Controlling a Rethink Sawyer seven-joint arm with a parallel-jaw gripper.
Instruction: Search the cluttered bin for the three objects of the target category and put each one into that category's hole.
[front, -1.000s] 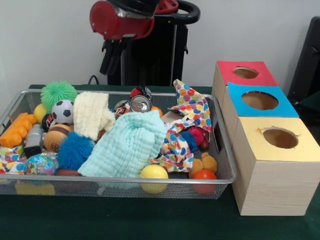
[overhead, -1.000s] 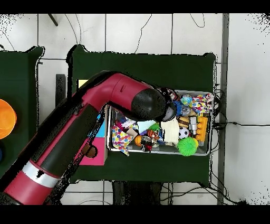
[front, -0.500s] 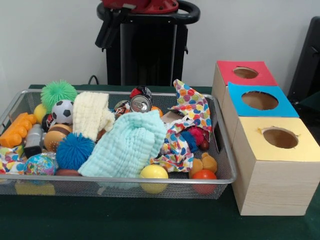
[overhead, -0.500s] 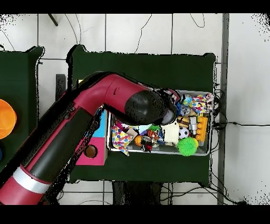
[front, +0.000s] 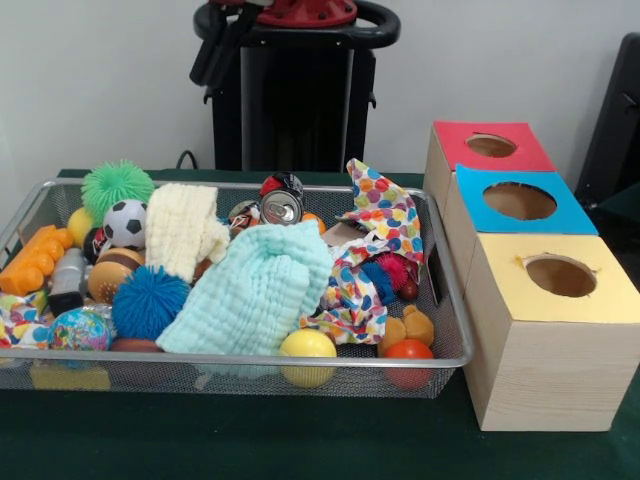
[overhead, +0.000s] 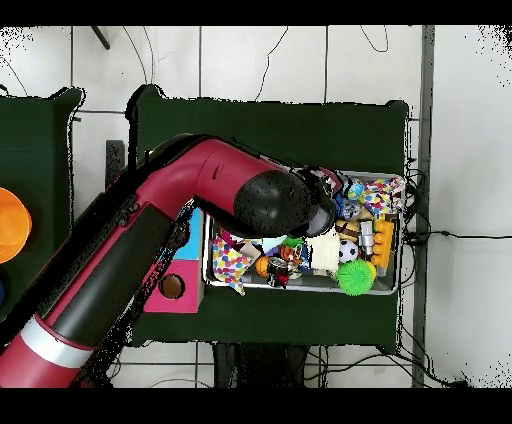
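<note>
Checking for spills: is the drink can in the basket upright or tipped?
Tipped: the drink can lies with its silver top facing the camera.

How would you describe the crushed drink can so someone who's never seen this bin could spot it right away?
Start at the wire mesh basket on the green table and look along its far side, near the middle. Just behind the big pale mint cloth lies the crushed can. It is the only metal piece there, its round silver top tipped toward the front camera, among soft cloths and balls.

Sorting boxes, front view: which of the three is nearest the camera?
The yellow-topped box. It stands in front of the blue-topped box, and the red-topped box is farthest back, all beside the wire basket.
</note>
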